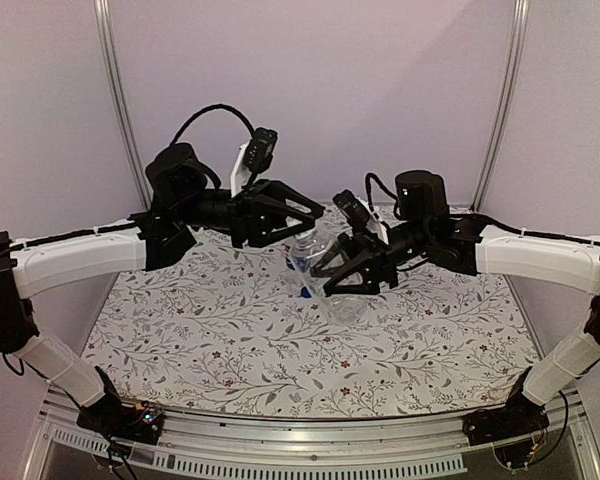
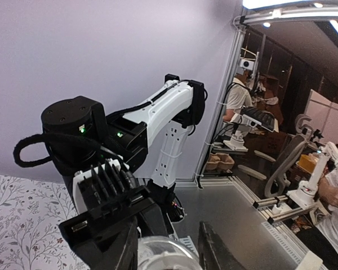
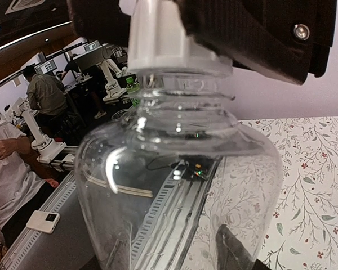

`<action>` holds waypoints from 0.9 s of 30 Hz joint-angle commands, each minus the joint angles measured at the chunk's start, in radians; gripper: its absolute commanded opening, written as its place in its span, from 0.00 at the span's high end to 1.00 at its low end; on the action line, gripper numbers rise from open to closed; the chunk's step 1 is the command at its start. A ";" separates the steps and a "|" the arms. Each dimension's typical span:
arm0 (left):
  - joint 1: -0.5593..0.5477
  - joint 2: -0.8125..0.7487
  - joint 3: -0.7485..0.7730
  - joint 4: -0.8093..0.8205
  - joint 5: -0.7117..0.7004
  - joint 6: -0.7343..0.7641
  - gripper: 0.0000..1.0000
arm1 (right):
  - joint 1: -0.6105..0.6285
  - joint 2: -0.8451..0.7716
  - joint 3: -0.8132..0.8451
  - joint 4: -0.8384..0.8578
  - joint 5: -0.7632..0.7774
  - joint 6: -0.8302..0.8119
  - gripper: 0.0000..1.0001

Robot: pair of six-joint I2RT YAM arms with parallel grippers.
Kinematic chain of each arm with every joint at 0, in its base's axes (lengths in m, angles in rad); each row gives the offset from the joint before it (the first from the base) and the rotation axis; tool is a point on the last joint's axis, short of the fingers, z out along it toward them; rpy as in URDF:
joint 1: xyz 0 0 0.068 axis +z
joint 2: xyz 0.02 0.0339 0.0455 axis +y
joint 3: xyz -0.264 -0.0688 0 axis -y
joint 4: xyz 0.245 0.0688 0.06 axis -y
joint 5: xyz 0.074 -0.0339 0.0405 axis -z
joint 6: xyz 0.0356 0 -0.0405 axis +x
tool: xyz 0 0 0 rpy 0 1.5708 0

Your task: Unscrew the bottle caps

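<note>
Right wrist view, clear ribbed plastic bottle point(image 3: 180, 185) above floral table point(image 1: 180, 330) middle, round whitish cap point(image 3: 155, 39) on neck, left gripper point(image 1: 306, 228) jaws clamped on cap, right gripper point(image 1: 332, 280) jaws clamped around bottle body.

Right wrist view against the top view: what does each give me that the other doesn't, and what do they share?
Only the right wrist: the white cap on the clear bottle, with the left gripper clamped on both sides of it, and people in the room behind.
Only the top: the left arm and right arm end to end, the right gripper closed around the bottle's body, and a blue patch beside it, too small to identify.
Both: the bottle and the flowered table.
</note>
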 commanded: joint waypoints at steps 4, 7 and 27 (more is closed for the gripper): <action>0.000 -0.001 -0.014 0.009 0.008 0.006 0.76 | -0.002 0.000 0.021 0.016 0.037 0.004 0.52; 0.001 -0.012 -0.012 -0.053 -0.045 0.025 0.85 | -0.004 -0.011 0.022 -0.007 0.138 0.004 0.53; -0.123 -0.092 0.072 -0.484 -0.926 -0.088 0.72 | -0.016 -0.038 0.011 -0.082 0.560 -0.085 0.52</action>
